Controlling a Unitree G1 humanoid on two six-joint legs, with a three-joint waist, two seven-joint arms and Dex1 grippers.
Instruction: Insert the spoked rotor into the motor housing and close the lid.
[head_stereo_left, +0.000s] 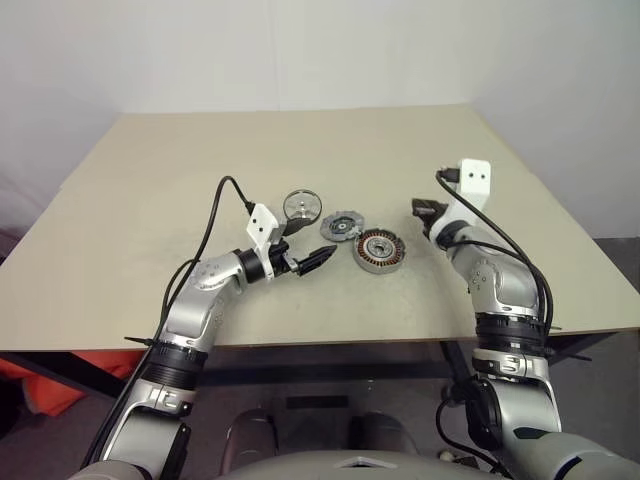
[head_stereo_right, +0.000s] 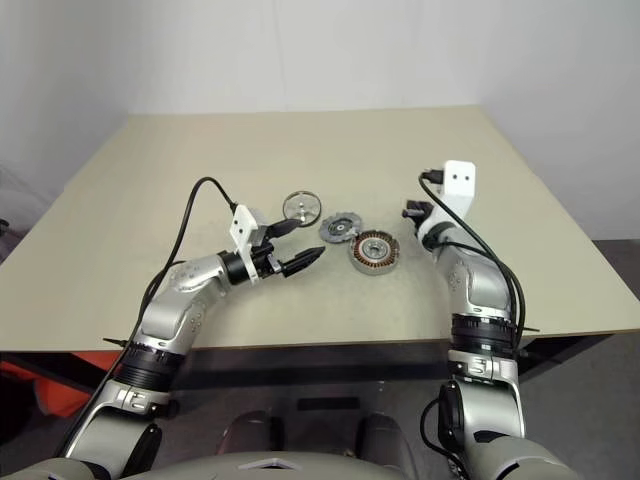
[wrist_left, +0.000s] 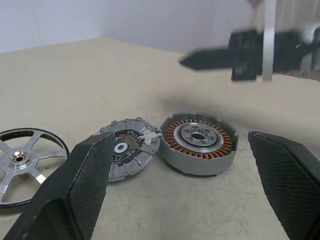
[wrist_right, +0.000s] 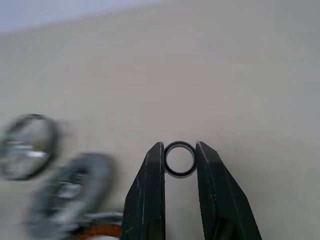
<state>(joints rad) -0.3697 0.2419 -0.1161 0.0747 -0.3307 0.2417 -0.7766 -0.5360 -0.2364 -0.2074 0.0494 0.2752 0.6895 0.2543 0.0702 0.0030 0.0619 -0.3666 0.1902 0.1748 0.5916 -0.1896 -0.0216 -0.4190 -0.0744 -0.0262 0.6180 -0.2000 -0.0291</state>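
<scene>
Three parts lie in a row mid-table. The spoked rotor (head_stereo_left: 302, 205) is a dark-rimmed wheel lying flat. Beside it lies the lid (head_stereo_left: 344, 226), a grey disc. The motor housing (head_stereo_left: 380, 251) stands open side up with its copper windings (wrist_left: 200, 142) showing. My left gripper (head_stereo_left: 312, 250) hovers low just short of the lid and housing, pointing at them, its fingers (wrist_left: 85, 185) wide open and empty. My right gripper (head_stereo_left: 420, 208) hangs above the table to the right of the housing, shut on a small dark ring (wrist_right: 180, 159) held between its fingertips.
The beige table (head_stereo_left: 200, 150) stretches bare around the parts, with its front edge near my arms. Black cables loop from both wrists. Something orange (head_stereo_left: 60, 375) lies on the floor under the table's left side.
</scene>
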